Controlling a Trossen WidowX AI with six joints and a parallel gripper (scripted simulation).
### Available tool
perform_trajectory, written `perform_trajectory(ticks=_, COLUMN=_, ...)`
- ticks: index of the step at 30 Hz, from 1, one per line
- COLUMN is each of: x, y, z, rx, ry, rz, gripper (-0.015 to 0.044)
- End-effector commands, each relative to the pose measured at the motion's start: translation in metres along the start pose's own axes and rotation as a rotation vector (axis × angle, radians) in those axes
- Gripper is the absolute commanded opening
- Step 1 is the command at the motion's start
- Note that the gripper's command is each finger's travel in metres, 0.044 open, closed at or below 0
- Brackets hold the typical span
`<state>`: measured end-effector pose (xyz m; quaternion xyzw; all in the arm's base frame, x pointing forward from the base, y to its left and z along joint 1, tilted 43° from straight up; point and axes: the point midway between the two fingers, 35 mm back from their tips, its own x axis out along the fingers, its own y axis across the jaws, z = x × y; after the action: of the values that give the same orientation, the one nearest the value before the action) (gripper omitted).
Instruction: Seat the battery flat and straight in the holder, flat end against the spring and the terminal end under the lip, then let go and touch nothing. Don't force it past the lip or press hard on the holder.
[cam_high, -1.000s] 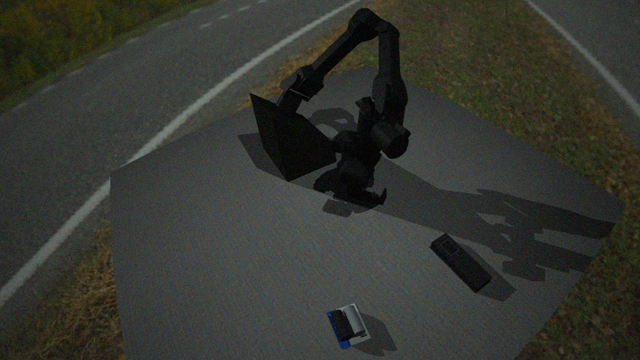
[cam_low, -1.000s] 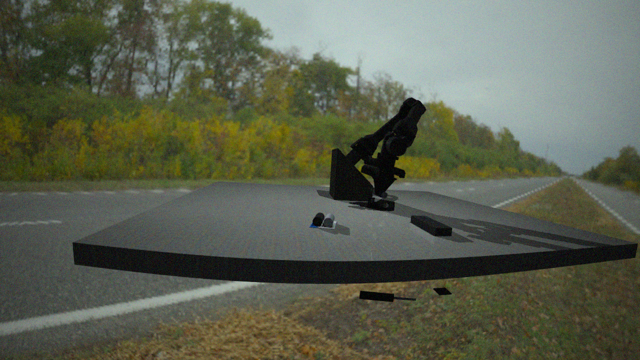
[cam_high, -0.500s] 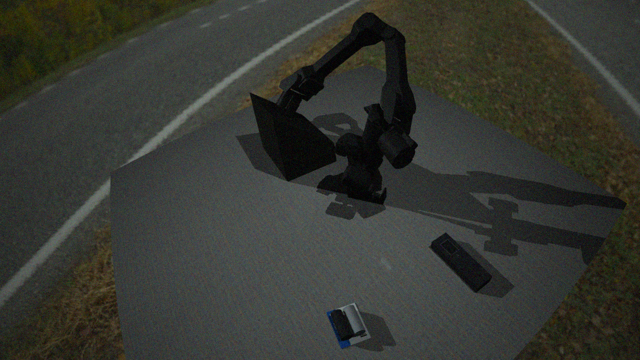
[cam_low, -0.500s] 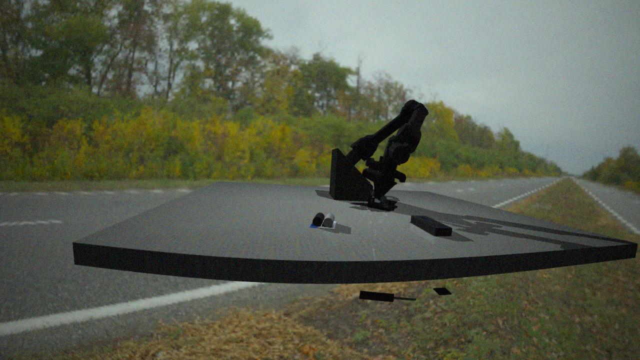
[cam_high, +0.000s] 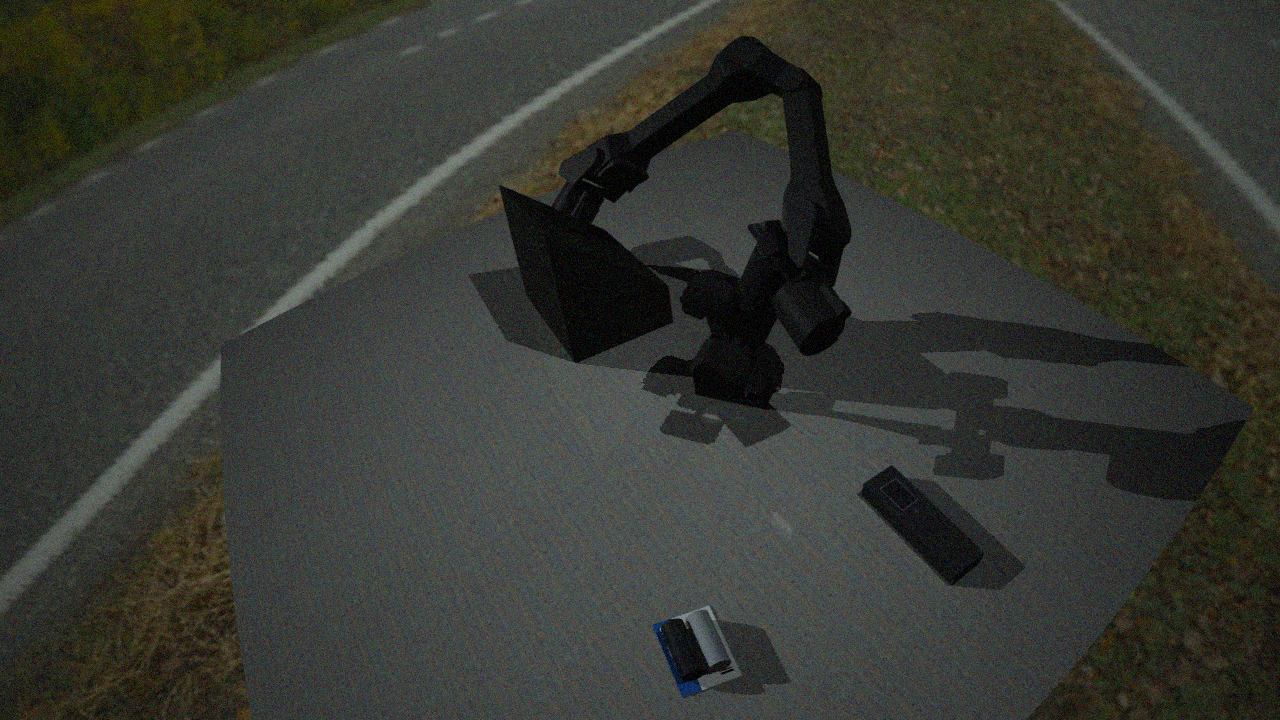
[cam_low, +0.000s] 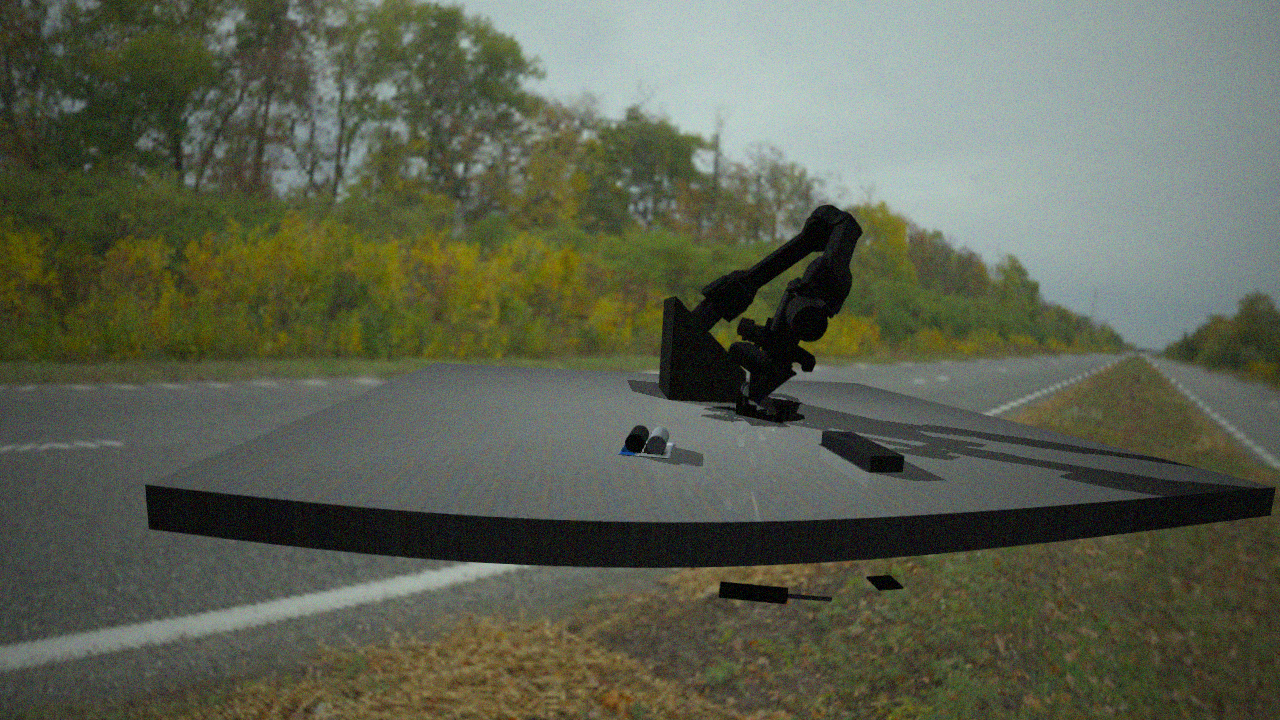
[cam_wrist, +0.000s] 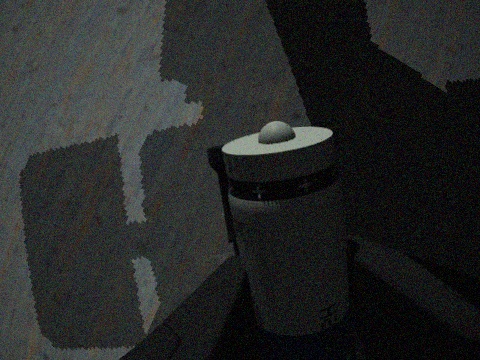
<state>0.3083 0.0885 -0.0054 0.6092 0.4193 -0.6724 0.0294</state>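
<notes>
My gripper (cam_high: 735, 362) (cam_low: 752, 394) (cam_wrist: 292, 263) is shut on the battery (cam_wrist: 292, 235), low over the table near the wedge. In the wrist view the battery's pale terminal end with its round knob points up the frame, away from the fingers; its flat end is out of sight. In the top and exterior views the arm's dark parts hide the battery. The holder (cam_low: 787, 410) is a low dark shape at the gripper in the exterior view; it is mostly hidden in the top view. Its spring and lip cannot be made out. Whether the battery touches the holder cannot be told.
A black wedge (cam_high: 595, 291) (cam_low: 689, 367) stands behind the gripper, under the arm's base. A long black box (cam_high: 921, 528) (cam_low: 861, 451) lies to the right. A blue and white card (cam_high: 687, 687) bearing a black and a silver cylinder lies nearer the front.
</notes>
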Motion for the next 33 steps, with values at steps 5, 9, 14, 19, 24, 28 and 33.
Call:
perform_trajectory(ticks=5, x=0.002, y=0.0, z=-0.003, rx=-0.004, ry=-0.055, rz=0.002, gripper=0.0072)
perform_trajectory(ticks=9, x=0.003, y=0.0, z=-0.005, rx=-0.005, ry=-0.082, rz=0.002, gripper=0.0072)
perform_trajectory(ticks=14, x=0.004, y=-0.001, z=-0.006, rx=-0.006, ry=-0.104, rz=0.002, gripper=0.0072)
perform_trajectory(ticks=19, x=0.004, y=-0.001, z=-0.009, rx=-0.006, ry=-0.104, rz=0.002, gripper=0.0072)
perform_trajectory(ticks=24, x=0.003, y=-0.001, z=-0.012, rx=-0.006, ry=-0.104, rz=0.0, gripper=0.0072)
perform_trajectory(ticks=28, x=0.002, y=-0.001, z=-0.015, rx=-0.006, ry=-0.104, rz=-0.001, gripper=0.0072)
perform_trajectory(ticks=33, x=0.001, y=-0.001, z=-0.018, rx=-0.006, ry=-0.105, rz=-0.002, gripper=0.0072)
